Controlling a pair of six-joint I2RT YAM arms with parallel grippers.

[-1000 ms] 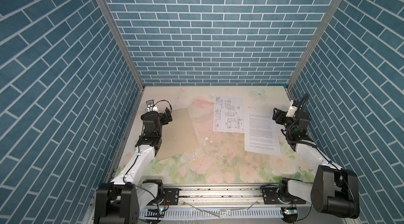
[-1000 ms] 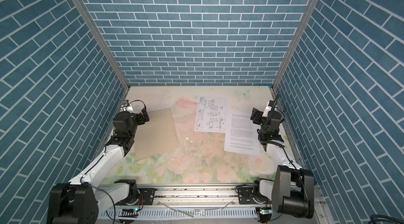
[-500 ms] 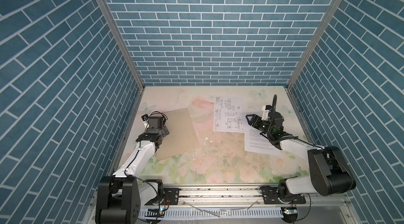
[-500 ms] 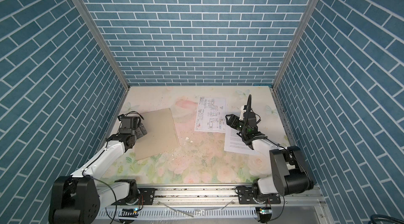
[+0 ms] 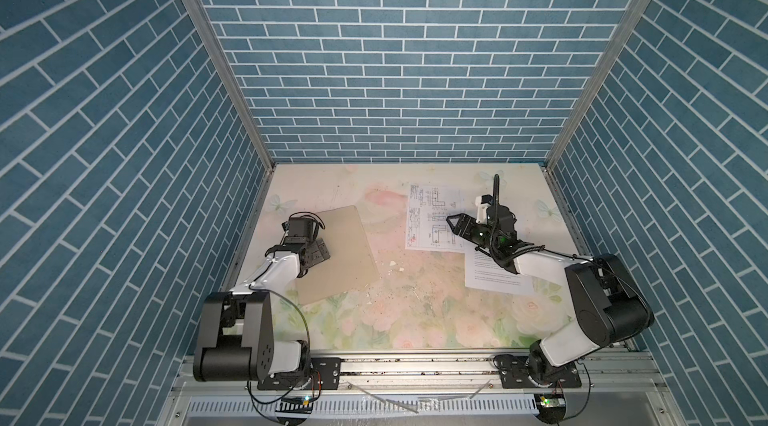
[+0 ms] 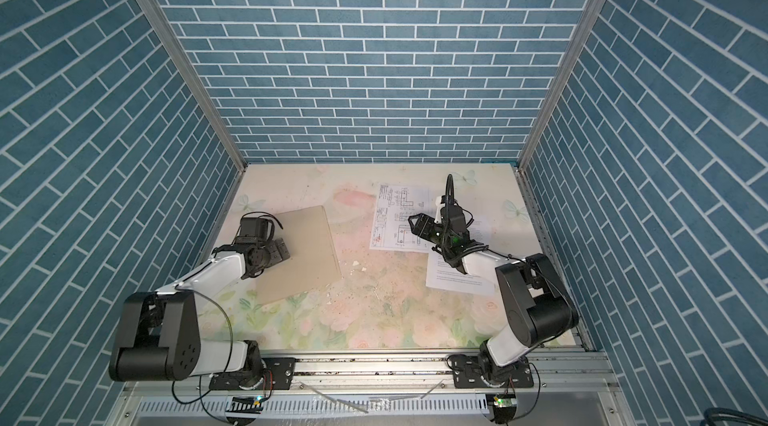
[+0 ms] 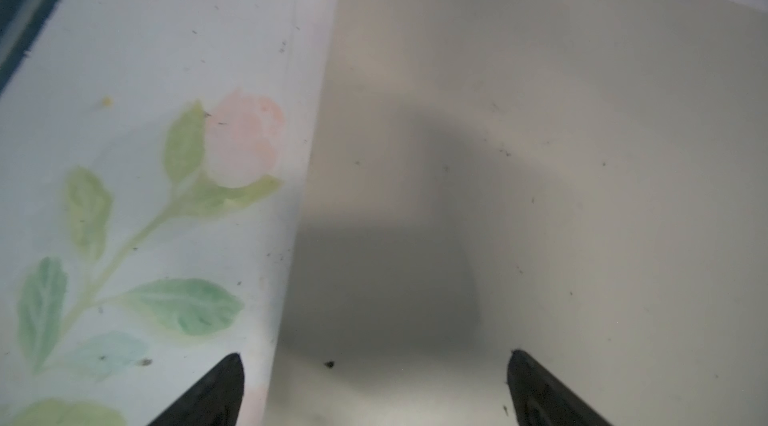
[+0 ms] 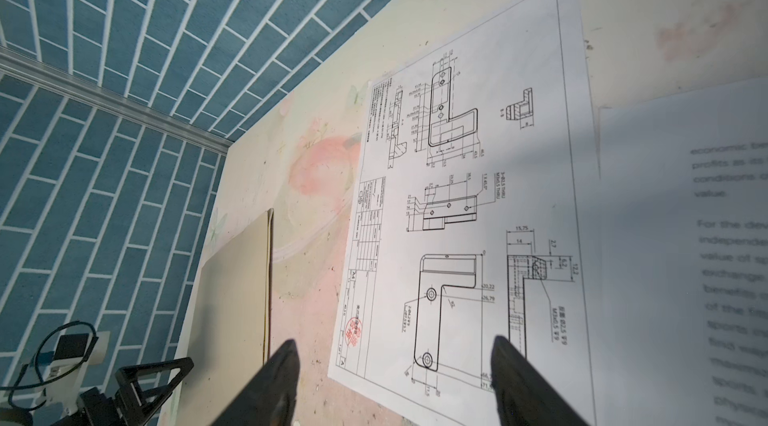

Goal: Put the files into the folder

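The tan folder [image 5: 336, 253] [image 6: 307, 253] lies shut and flat on the left of the floral tabletop. My left gripper [image 5: 322, 251] [image 7: 374, 355] is open and low at its left edge, one fingertip over the tabletop and one over the folder [image 7: 540, 153]. The files lie flat on the right: a sheet of line drawings [image 5: 428, 203] [image 8: 457, 195] and, beside it, a text sheet [image 5: 494, 278] [image 8: 685, 236]. My right gripper [image 5: 455, 225] [image 8: 395, 345] hangs open over the drawing sheet's near corner, holding nothing. The right arm hides part of the text sheet.
Small crumbs and dark specks [image 5: 392, 263] litter the floral tabletop [image 5: 415, 320] between the folder and the sheets. Blue brick walls [image 5: 395, 70] close in the back and both sides. A metal rail [image 5: 415, 365] with both arm bases runs along the front.
My right gripper has swung from the table's right edge leftward over the drawing sheet and narrowed slightly. My left gripper has dropped and come nearer along the folder's left edge.
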